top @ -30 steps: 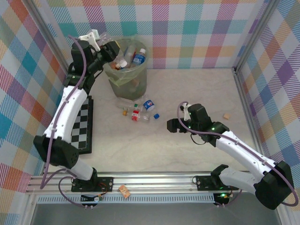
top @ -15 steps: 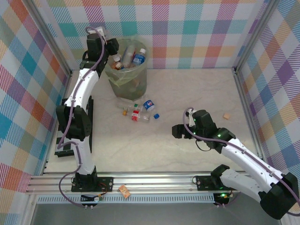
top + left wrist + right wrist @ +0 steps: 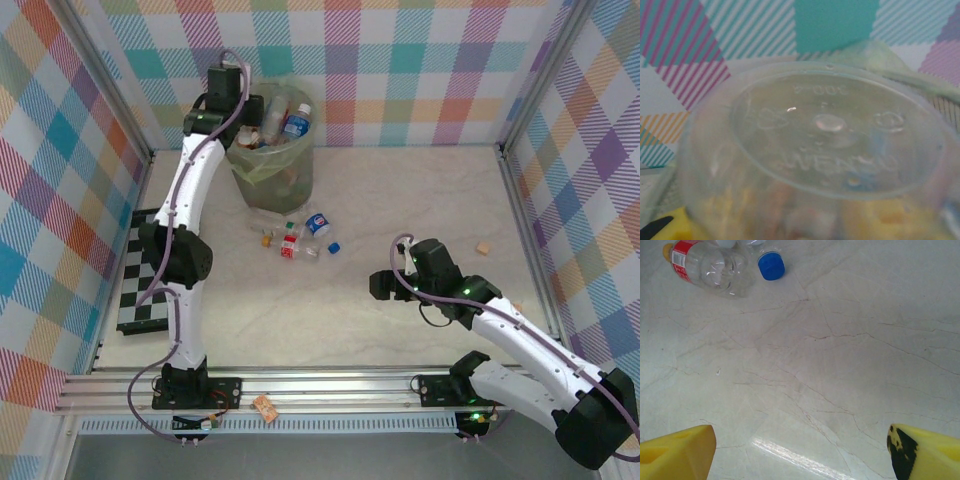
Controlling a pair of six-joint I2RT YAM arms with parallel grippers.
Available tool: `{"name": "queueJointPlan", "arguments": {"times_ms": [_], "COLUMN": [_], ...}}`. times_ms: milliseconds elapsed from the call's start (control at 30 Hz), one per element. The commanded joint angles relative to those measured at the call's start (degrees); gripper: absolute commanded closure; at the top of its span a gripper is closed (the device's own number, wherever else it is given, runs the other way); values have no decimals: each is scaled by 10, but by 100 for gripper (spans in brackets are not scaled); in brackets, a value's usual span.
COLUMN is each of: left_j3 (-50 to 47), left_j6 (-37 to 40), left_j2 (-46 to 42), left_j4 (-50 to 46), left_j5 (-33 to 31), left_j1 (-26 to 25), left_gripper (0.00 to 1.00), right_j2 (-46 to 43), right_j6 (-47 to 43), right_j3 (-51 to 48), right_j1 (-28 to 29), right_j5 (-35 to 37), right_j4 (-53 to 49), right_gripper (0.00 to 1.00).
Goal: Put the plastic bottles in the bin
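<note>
The pale-green bin (image 3: 285, 178) stands at the back left with several plastic bottles in it, one with a blue label (image 3: 296, 123). My left gripper (image 3: 248, 110) reaches over the bin's left rim. It is partly open around a clear bottle (image 3: 825, 130), whose embossed base is right against the left wrist camera and blurs the yellow fingers behind it. More bottles lie on the table in front of the bin: a red-labelled one (image 3: 290, 243) (image 3: 710, 265) and a blue-labelled one (image 3: 318, 222), with a loose blue cap (image 3: 771, 265) beside them. Right of them my right gripper (image 3: 385, 285) (image 3: 800, 455) hangs open over bare table.
A black-and-white checkerboard (image 3: 140, 275) lies along the left wall beside the left arm. A small tan piece (image 3: 484, 247) sits at the right, and another (image 3: 265, 407) on the front rail. Plaid walls close in the back and both sides.
The left arm has swung upright and lowered its gripper at the bin's left rim, uncovering the checkerboard. The right gripper has drawn back slightly toward the near right.
</note>
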Motion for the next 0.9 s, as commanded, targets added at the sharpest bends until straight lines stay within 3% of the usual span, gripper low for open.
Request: {"name": "queueJointPlan", "arguments": {"times_ms": [0,67,267,367,667,867], "left_j3": [19,19,18,18,-3,-28], "left_j6": [24,15,-1,-12,-56,-63], "left_j2": [20,21,14,1,-58,-65], "left_j4": [-78,-95,-93,-81,-20,-18], "left_j5": [-19,-14,23,46,97,104], "left_j1": [-1,-1,0,2,3,3], "left_gripper": [56,55,23,17,15,33], "right_j2": [-2,-4,4,4,7,7], "right_j6": [8,7,6,8,10,11], "right_j3": [-5,-6,-3,-5,-11,-13], "right_j1": [-2,-2,-2,-1,-2,-1], "right_j5": [-2,-1,-3,-5,-6,-8], "right_j4": [7,7,10,12,19,21], "right_gripper": [11,11,11,11,11,11]}}
